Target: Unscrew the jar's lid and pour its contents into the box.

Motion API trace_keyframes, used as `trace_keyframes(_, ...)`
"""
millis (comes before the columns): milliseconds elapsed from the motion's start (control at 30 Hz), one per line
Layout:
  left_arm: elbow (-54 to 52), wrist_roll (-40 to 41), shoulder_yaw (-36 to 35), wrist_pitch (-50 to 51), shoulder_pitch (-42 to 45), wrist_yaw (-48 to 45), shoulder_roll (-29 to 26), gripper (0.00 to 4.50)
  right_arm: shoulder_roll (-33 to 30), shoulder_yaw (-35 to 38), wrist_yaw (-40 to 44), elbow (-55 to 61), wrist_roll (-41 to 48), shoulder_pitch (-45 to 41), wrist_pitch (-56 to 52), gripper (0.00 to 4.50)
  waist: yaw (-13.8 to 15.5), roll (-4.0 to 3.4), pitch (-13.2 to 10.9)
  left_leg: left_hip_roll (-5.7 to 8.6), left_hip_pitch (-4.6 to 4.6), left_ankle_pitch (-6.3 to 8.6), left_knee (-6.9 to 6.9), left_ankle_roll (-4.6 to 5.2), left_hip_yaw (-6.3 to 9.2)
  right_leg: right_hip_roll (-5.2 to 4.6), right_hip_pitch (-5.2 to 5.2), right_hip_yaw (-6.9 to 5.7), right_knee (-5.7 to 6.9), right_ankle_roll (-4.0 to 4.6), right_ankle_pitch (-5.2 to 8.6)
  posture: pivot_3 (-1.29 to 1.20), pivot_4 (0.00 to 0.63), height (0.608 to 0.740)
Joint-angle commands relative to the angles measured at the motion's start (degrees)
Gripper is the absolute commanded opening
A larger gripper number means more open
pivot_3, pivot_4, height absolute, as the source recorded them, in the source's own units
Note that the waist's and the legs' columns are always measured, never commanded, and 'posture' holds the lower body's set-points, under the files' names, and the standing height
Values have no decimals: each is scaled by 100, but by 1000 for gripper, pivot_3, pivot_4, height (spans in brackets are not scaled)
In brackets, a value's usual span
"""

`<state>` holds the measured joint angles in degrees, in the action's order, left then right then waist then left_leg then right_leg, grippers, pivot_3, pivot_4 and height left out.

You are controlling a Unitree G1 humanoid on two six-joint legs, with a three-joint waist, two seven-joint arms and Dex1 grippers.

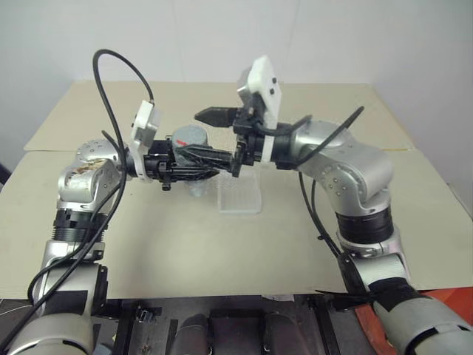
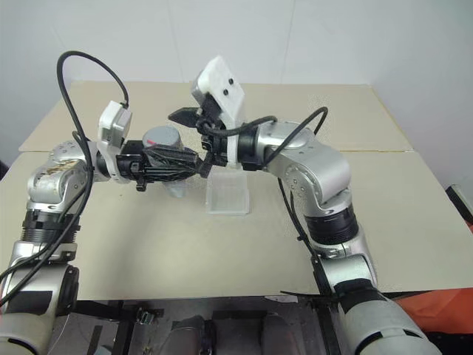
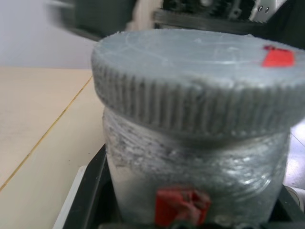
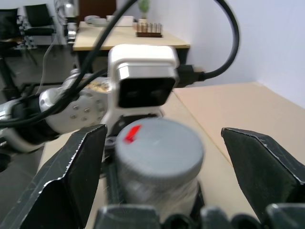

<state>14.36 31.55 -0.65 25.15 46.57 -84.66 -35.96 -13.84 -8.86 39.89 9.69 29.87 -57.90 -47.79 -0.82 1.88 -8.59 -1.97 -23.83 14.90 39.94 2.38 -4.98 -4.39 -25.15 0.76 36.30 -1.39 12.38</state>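
Box half hidden, jar base cropped

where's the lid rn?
Still on the jar, which the left gripper holds above the table, left of the box. The lid sits between the open right gripper's fingers, untouched.

head stereo pair: high, facing forward and down over the table, mid-range | left wrist: very near, level with the jar and lid | right wrist: close, slightly above, lid probably shared by all views
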Motion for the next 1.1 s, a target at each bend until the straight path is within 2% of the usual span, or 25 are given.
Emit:
trace_keyframes(33,-177,47,-56,-53,137,-28,-14,1925,85,0,-54,-64,-79,-191,158,4478,-2,0,0,0,0,0,0,0,0,0,0,0,0,0,0,0,150,740)
trace_keyframes(400,-348,114,-127,-22,7,-18,-90,1925,38,73,291,-459,-148,-203,456,4478,-7,0,0,-1,0,0,0,0,1,0,0,0,0,0,0,0,150,740)
trace_keyframes(733,-383,137,-148,-30,-22,-29,-143,1925,-488,426,600,-970,-186,-157,714,4478,-6,0,0,0,0,0,0,1,2,0,0,0,-1,0,0,0,150,740)
trace_keyframes(1100,-486,187,-180,32,-105,-6,-145,1925,-1087,717,609,-962,70,85,677,4478,48,0,0,3,-1,-1,0,3,0,-5,6,-3,-8,-1,-1,0,150,740)
